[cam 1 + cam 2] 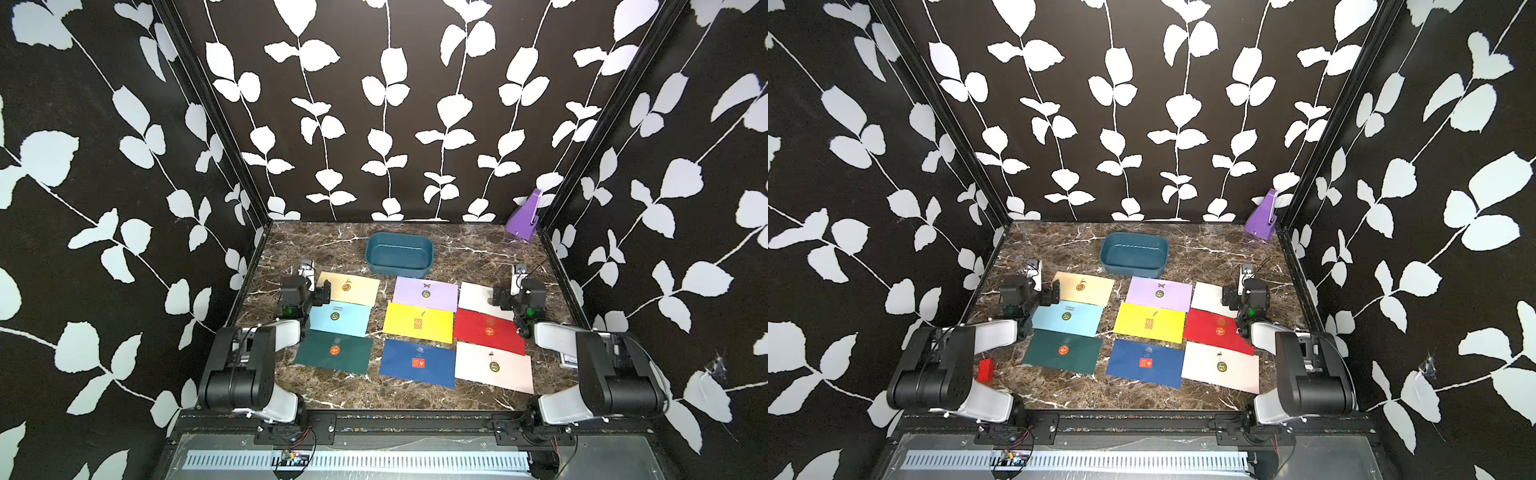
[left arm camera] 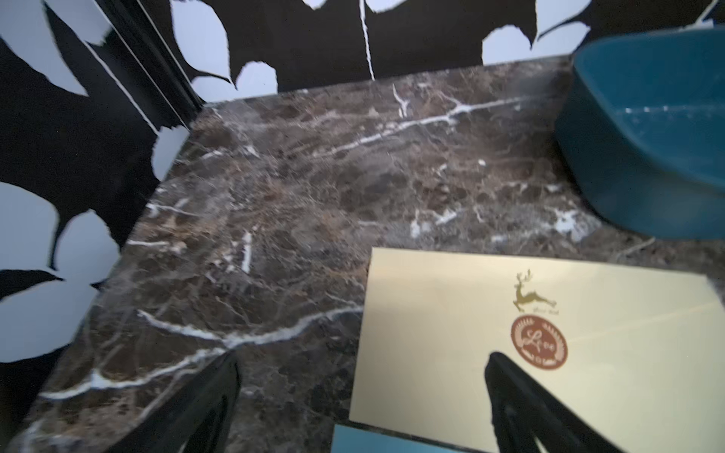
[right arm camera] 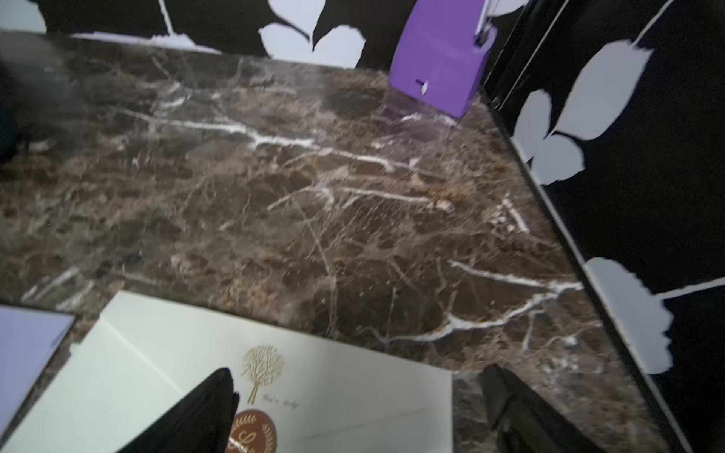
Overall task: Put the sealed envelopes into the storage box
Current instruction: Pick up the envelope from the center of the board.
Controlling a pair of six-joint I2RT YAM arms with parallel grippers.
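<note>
Nine sealed envelopes [image 1: 417, 322] lie in a three-by-three grid on the marble table [image 1: 478, 249], just in front of the storage box [image 1: 397, 269] — none inside it. The left gripper [image 2: 363, 362] and right gripper [image 3: 357, 372] hang at either end of the row nearest the box — jaws wide apart, holding nothing.

A robot test cell: 3 leaf-papered walls [image 1: 395, 124] around a marble-look tabletop [image 1: 340, 395], 2 arms [image 1: 241, 365] bolted to its front rail [image 1: 415, 419].
</note>
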